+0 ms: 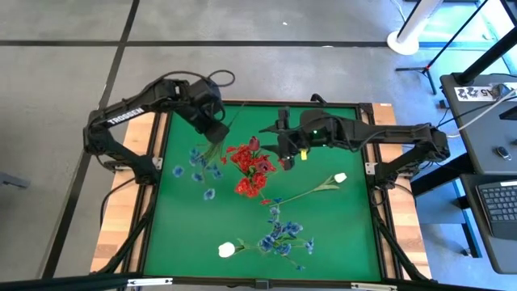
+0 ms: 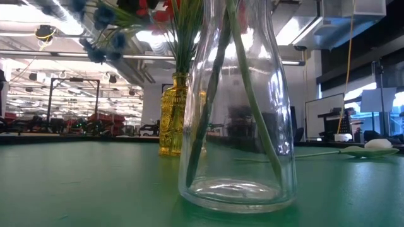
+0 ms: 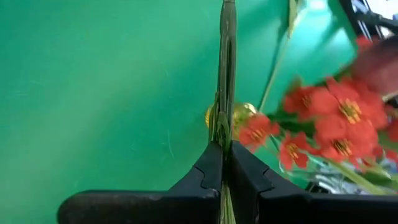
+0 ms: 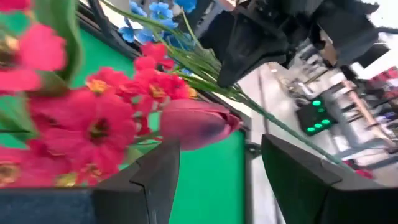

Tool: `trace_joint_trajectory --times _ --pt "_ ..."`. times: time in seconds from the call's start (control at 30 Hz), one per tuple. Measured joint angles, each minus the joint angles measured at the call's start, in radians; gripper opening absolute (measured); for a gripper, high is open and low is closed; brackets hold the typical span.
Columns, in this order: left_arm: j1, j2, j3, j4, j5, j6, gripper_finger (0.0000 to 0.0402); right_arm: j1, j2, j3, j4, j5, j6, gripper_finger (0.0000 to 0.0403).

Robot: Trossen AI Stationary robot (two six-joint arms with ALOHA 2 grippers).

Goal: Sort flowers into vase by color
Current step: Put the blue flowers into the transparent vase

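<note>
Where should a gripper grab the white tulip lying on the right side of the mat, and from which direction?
Grip the white tulip on its thin green stem, around mid-length, coming straight down from above. It lies flat on the green mat with bare mat on both sides there, so fingers could probably straddle the stem crosswise, sparing the bud.

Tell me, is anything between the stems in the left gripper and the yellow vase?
Nothing visible. The left gripper is shut on the green stems, and the yellow vase mouth shows right beside them; red flowers sit off to the side.
</note>
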Motion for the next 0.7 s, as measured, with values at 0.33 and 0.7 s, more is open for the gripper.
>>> trace_joint_trajectory --times 0.33,0.7 --pt "0.1 0.023 0.0 0.027 0.097 0.112 0.0004 0.0 0.0 0.0 0.047 0.239 -0.24 0.0225" --pt "0.151 0.035 0.0 0.068 0.179 0.159 0.0002 -0.094 0.0 0.0 0.044 0.316 -0.492 0.0225"
